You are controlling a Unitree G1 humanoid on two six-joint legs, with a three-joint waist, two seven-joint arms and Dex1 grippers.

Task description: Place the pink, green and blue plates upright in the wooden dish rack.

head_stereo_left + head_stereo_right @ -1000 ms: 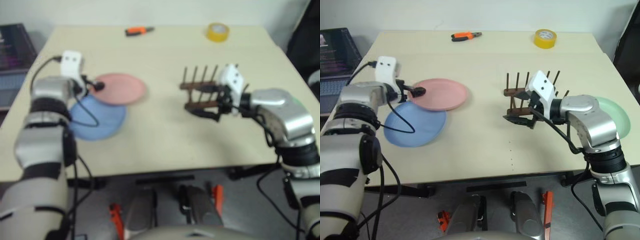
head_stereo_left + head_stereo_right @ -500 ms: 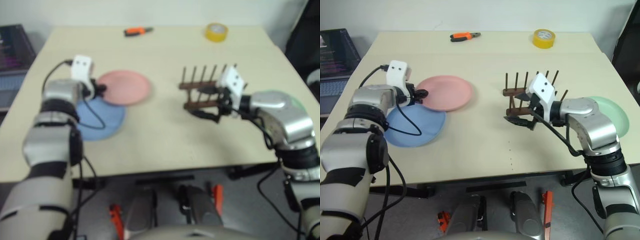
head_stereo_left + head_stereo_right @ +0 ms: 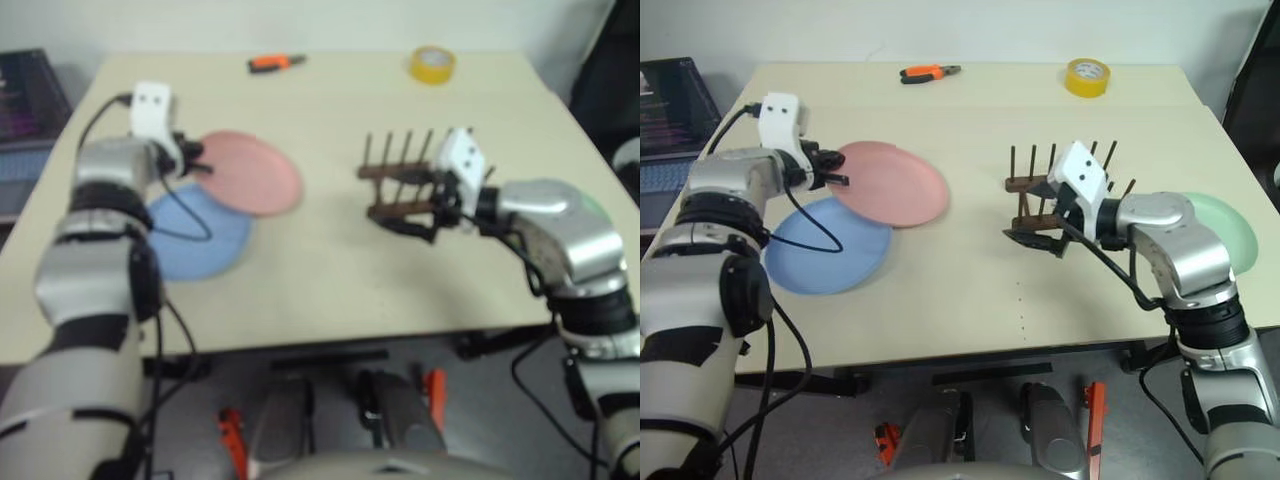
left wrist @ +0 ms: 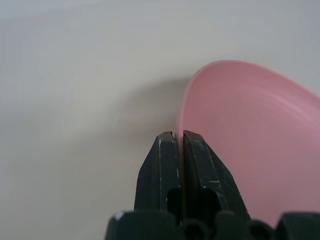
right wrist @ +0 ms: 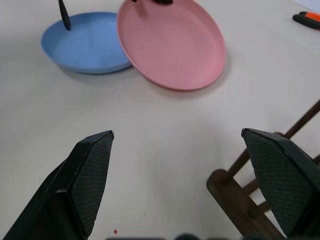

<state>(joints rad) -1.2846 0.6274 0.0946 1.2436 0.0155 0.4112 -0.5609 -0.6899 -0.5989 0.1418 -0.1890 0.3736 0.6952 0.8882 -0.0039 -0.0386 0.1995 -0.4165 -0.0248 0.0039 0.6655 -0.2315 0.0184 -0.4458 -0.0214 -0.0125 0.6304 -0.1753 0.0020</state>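
Left gripper [image 3: 837,181] now pinched tight on the near rim of the pink plate [image 3: 892,183], after sitting wide open beside it a second ago, and already tipping that edge up off the table [image 3: 970,270] so the plate leans over the blue plate [image 3: 828,245]. Right gripper [image 3: 1038,240] spread wide, holding nothing, parked just beside the wooden rack [image 3: 1055,185], green plate [image 3: 1230,230] mostly tucked behind that arm. Looks like the first pickup is done, carry over to the empty rack probably next.
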